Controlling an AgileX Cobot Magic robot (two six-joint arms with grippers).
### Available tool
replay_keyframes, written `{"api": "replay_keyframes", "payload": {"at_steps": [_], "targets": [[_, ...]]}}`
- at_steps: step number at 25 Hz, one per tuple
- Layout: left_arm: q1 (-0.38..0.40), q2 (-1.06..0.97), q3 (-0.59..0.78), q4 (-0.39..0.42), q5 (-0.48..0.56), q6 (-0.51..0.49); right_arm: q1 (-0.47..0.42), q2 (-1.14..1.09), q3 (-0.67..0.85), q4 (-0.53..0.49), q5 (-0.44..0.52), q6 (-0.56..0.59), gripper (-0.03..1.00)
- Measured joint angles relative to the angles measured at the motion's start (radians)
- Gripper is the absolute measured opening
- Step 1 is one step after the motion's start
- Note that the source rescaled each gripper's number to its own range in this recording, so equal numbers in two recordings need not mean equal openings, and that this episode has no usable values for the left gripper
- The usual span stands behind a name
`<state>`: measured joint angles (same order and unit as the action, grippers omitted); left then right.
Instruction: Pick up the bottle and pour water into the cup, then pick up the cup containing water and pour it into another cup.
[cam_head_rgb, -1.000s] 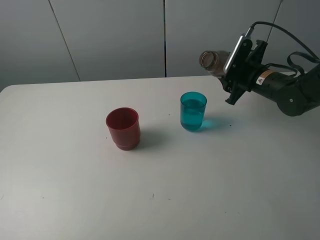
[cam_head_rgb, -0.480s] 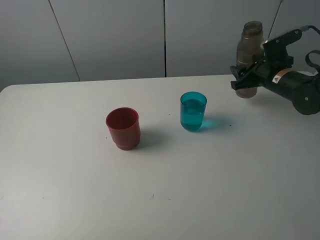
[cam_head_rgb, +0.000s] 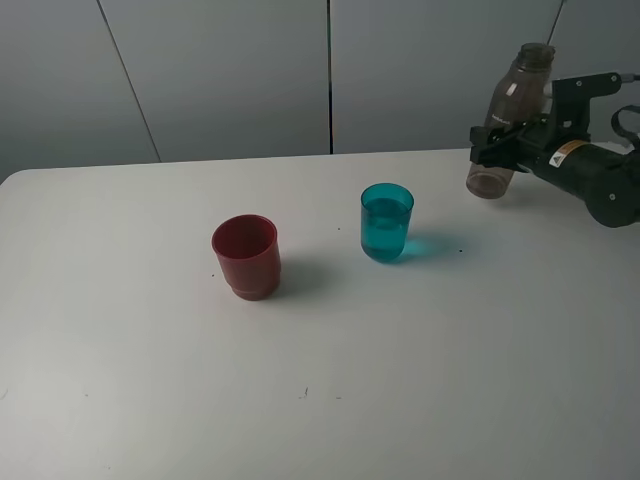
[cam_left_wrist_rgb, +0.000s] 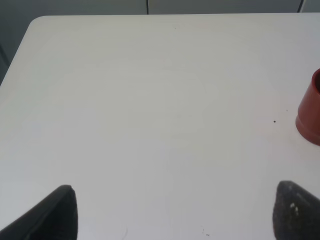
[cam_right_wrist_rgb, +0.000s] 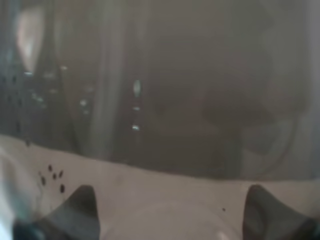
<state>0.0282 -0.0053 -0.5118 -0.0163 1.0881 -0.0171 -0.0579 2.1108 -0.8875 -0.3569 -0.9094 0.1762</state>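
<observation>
**A:** What did the white table (cam_head_rgb: 320, 380) and the grey wall panels (cam_head_rgb: 230, 70) behind it frame?

**B:** Three vessels. The bottle (cam_head_rgb: 510, 115) was at the far right corner, with the right gripper (cam_head_rgb: 497, 143) closed around its lower body. It was tilted, with its open neck leaning up and to the right and its base angled toward the middle of the table.

**A:** Was the base resting on the table?

**B:** That could not be told for certain. In the right wrist view the smoky bottle (cam_right_wrist_rgb: 160, 90) filled almost the whole picture, pressed close between the fingers of the right gripper (cam_right_wrist_rgb: 172, 215).

**A:** And the cups?

**B:** The teal tumbler (cam_head_rgb: 386, 222) stood upright near the table's middle, well apart from the bottle. Liquid was visible inside it. The dark red cup (cam_head_rgb: 246, 256) stood upright to its left, a little nearer the front edge, and the two did not touch.

**A:** What about the other arm?

**B:** The left gripper (cam_left_wrist_rgb: 177, 212) appeared only in its own wrist view. Its fingers were spread wide over bare table with nothing between them. The dark red cup (cam_left_wrist_rgb: 311, 110) just showed at the edge of that picture
</observation>
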Motion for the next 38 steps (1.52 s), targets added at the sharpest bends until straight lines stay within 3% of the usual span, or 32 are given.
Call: {"api": "replay_keyframes", "payload": {"at_steps": [9, 30, 32, 34, 38], "targets": [[0.000, 0.000, 0.000, 0.000, 0.000, 0.000, 0.000, 0.089, -0.103, -0.040, -0.004, 0.002, 0.00], [0.000, 0.000, 0.000, 0.000, 0.000, 0.000, 0.000, 0.098, -0.110, -0.076, 0.062, -0.019, 0.00], [0.000, 0.000, 0.000, 0.000, 0.000, 0.000, 0.000, 0.098, -0.111, -0.078, 0.062, -0.016, 0.14], [0.000, 0.000, 0.000, 0.000, 0.000, 0.000, 0.000, 0.098, -0.111, -0.078, 0.060, 0.002, 0.48], [0.000, 0.000, 0.000, 0.000, 0.000, 0.000, 0.000, 0.098, -0.105, -0.078, 0.057, 0.018, 0.92]]}}
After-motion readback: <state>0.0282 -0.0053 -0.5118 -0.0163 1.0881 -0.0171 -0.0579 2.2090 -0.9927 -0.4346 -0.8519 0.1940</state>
